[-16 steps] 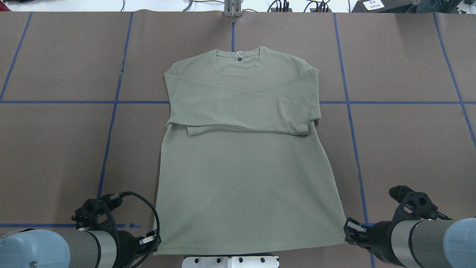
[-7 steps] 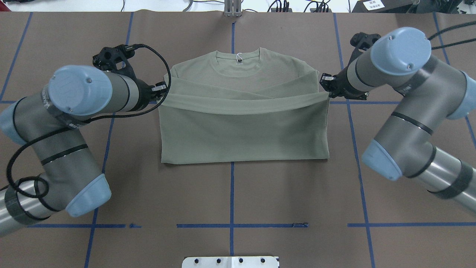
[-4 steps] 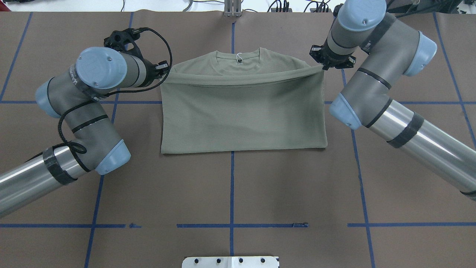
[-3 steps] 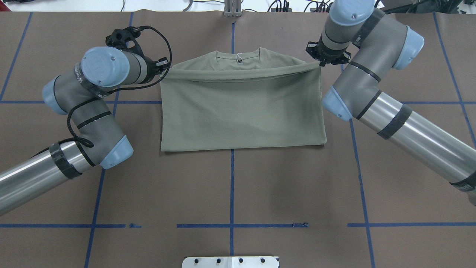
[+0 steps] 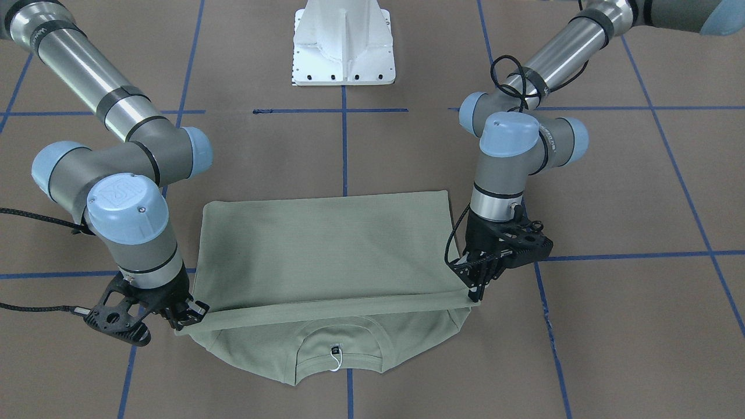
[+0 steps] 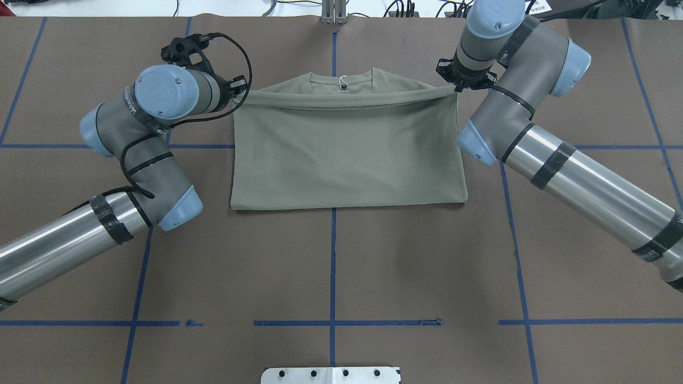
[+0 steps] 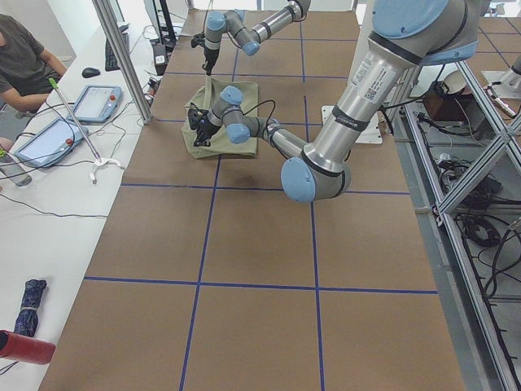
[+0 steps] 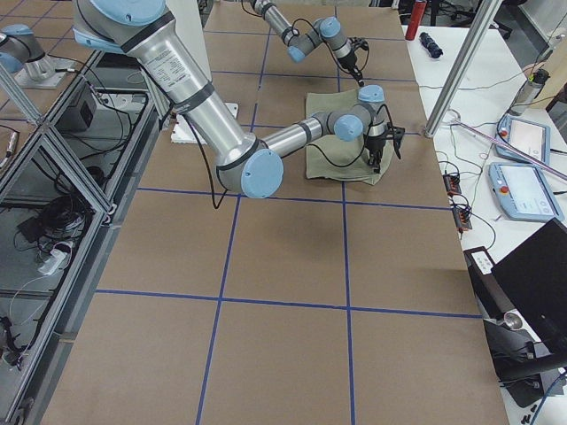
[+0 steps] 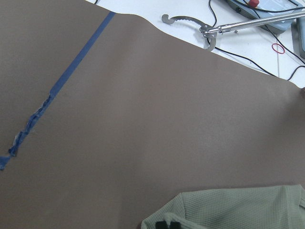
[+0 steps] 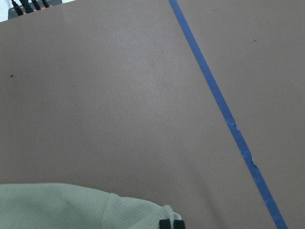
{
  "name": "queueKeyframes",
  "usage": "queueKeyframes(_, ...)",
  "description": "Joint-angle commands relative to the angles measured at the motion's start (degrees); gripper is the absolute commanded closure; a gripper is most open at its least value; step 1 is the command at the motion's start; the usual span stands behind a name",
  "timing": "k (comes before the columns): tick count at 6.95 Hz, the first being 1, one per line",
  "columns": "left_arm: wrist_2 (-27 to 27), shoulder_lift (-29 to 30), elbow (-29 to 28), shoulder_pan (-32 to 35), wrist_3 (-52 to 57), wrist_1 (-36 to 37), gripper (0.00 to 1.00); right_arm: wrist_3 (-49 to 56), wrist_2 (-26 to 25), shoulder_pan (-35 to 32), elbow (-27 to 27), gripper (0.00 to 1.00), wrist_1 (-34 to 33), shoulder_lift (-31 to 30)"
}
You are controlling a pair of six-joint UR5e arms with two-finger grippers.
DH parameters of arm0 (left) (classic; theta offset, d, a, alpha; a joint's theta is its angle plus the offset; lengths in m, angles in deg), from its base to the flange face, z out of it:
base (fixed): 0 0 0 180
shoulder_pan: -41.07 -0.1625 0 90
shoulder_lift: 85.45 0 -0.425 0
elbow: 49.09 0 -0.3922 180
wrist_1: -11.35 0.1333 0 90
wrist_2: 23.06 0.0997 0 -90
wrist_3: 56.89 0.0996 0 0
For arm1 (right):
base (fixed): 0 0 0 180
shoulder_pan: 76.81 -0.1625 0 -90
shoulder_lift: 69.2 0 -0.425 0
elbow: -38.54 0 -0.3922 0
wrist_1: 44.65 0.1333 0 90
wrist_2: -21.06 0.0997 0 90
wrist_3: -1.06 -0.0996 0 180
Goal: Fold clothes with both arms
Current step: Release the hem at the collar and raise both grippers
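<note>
Left gripper point(image 6: 239, 92) and right gripper point(image 6: 455, 87) each pinch one end of the hem point(image 6: 347, 104) of the sage-green knit shirt point(image 6: 347, 154), which lies upper centre of the overhead view on the brown table point(image 6: 331, 266). That hem hangs just short of the ribbed collar point(image 6: 341, 81), so this half-fold seems nearly done. The next move calls for lowering both corners evenly, then releasing.

brown table point(image 7: 252, 244), blue tape grid. green shirt point(image 7: 232, 151) lies at the far middle. near left arm point(image 7: 342, 122) reaches over it, left gripper point(image 7: 196, 125) at the shirt's edge on the side-bench side. far right arm point(image 7: 269, 20) drops its right gripper point(image 7: 209, 63) to the shirt's far edge. grip probably closed on cloth, too small to be sure. person point(image 7: 24, 61) seated at the white bench point(image 7: 49, 204), two tablets point(image 7: 96, 103) there.
</note>
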Motion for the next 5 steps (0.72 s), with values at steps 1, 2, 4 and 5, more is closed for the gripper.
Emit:
queueKeyframes(1,0.06,0.48,-2.64,0.0,-0.01,-2.3,0.97,0.14,0.01,0.21,-0.74,0.66,0.3,0.36)
queueKeyframes(2,0.06,0.48,-2.65,0.09,1.73,-2.22,0.62,0.32,-0.08,0.21,-0.75,0.53,0.3,0.27)
queueKeyframes(4,-0.11,0.48,-2.3,0.79,4.74,-2.4,0.53,1.11,0.35,-0.05,0.73,0.46,0.65,-0.34)
queueKeyframes(5,-0.46,0.39,-1.95,0.88,4.65,-2.48,0.53,-0.11,0.53,0.38,7.54,0.43,0.56,-5.22)
